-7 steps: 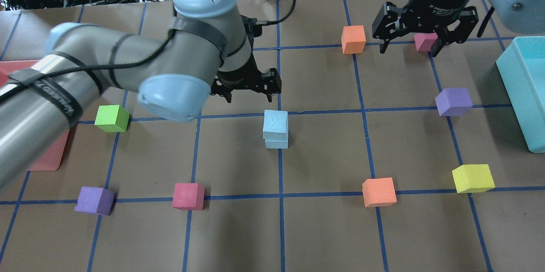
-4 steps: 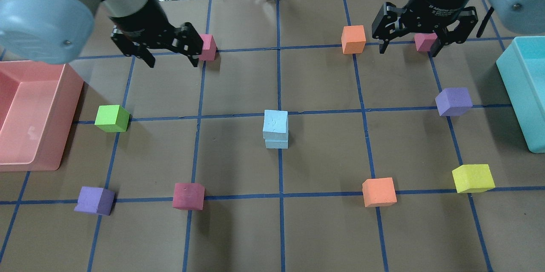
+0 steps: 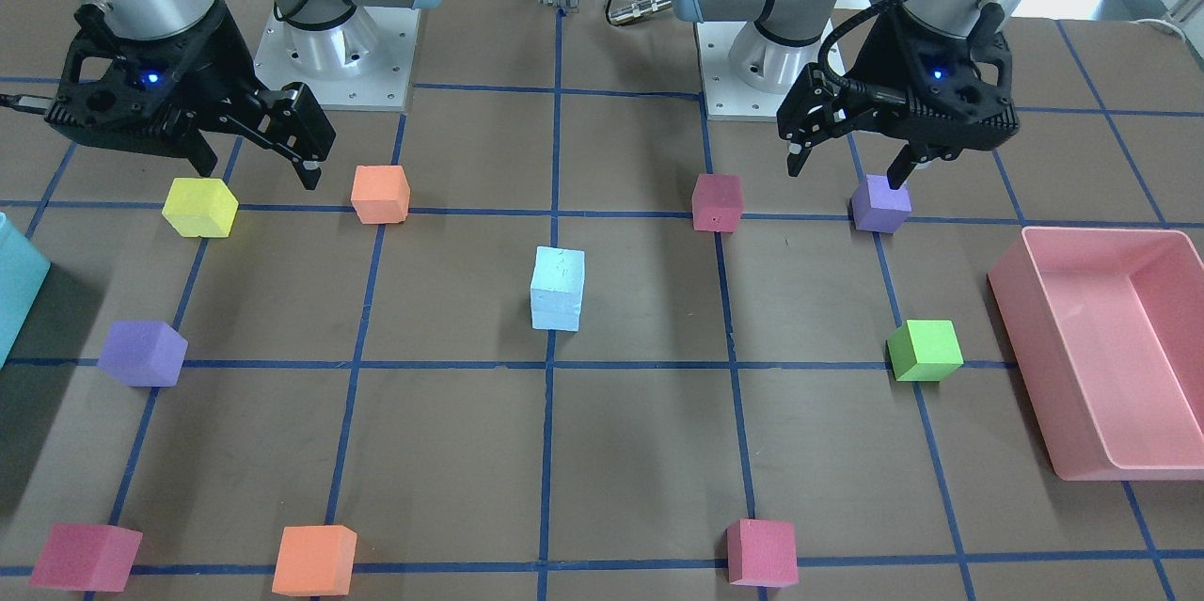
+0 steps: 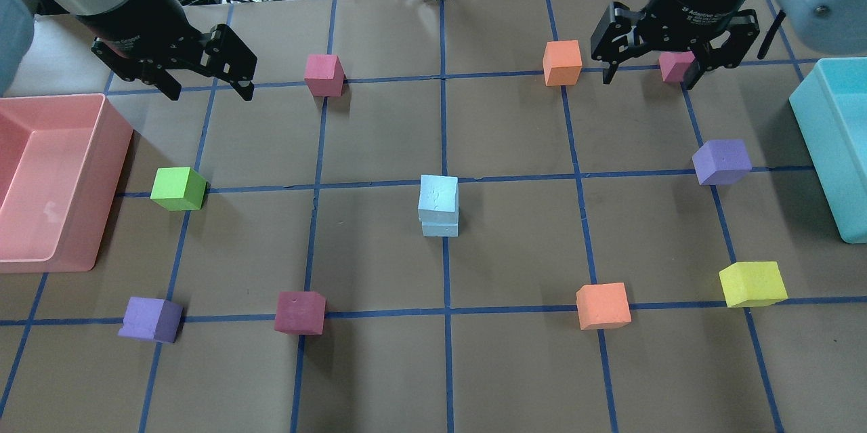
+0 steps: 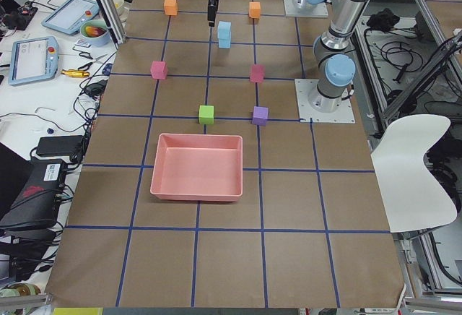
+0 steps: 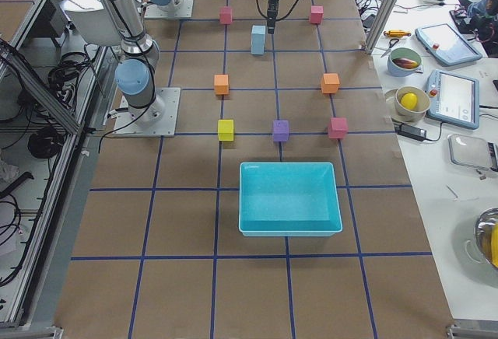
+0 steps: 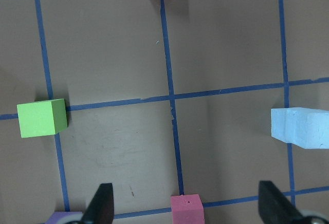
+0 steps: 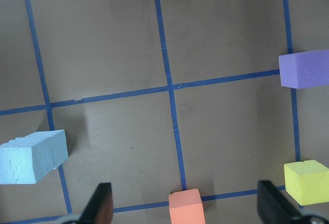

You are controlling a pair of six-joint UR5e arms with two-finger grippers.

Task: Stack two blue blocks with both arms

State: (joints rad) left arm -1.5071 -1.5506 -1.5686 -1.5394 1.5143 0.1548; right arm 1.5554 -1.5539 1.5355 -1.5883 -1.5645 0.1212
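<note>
two blue blocks [image 4: 439, 206] sit stacked mid-desk [image 4: 515, 365], on a crossing of blue tape lines [image 4: 581, 243]. the stack reads as done, nothing left that i can judge. left jaws spread wide and empty. right jaws the same. each hangs on its own side, well apart from the stack. overhead view gives the scuffed top cube [image 4: 438, 192] and only a strip of the lower cube [image 4: 440, 230]. front-facing view gives both side faces, roughly flush and upright. wrist views catch much of the blue stack.

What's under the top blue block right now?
The other blue block, resting on the table. Only its front side shows from overhead; its top face is covered.
</note>
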